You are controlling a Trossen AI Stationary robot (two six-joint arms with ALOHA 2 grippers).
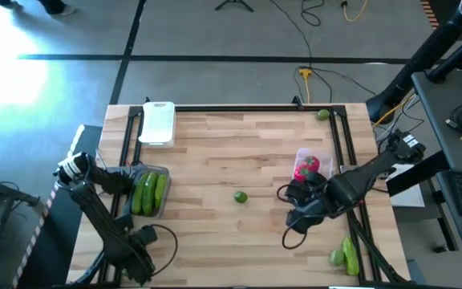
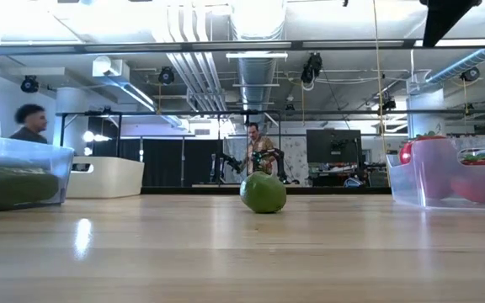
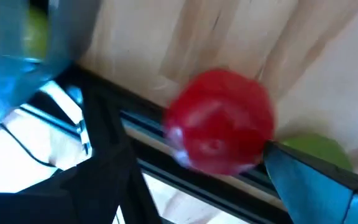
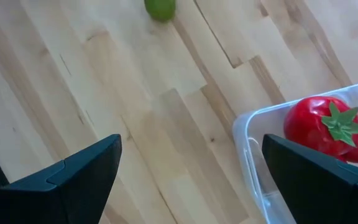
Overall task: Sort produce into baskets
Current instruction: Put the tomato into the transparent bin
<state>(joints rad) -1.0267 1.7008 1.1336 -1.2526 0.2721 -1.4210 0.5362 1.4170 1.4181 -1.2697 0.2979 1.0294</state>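
My left gripper (image 1: 125, 178) is at the table's left edge, beside the clear tub of cucumbers (image 1: 149, 191). It is open in the left wrist view (image 3: 191, 146), with a red tomato (image 3: 219, 121) between its fingers over the black edge rail. My right gripper (image 1: 289, 195) is open and empty (image 4: 191, 155) above the table, beside the clear tub of tomatoes (image 1: 311, 166). A lime (image 1: 241, 196) lies loose mid-table and also shows in the low view (image 2: 263, 193). The white tray (image 1: 157, 123) stands at the far left. My left gripper has the tomato (image 3: 253, 143) close against one fingertip (image 3: 291, 165). The view is blurred, and I cannot tell whether the finger touches it. The other finger stands apart from the tomato.
Another lime (image 1: 322, 115) lies at the far right corner. A cucumber and a lime (image 1: 345, 253) lie at the near right edge. Black rails (image 1: 127, 144) frame the table. There is bare wood in the middle. People stand in the room beyond.
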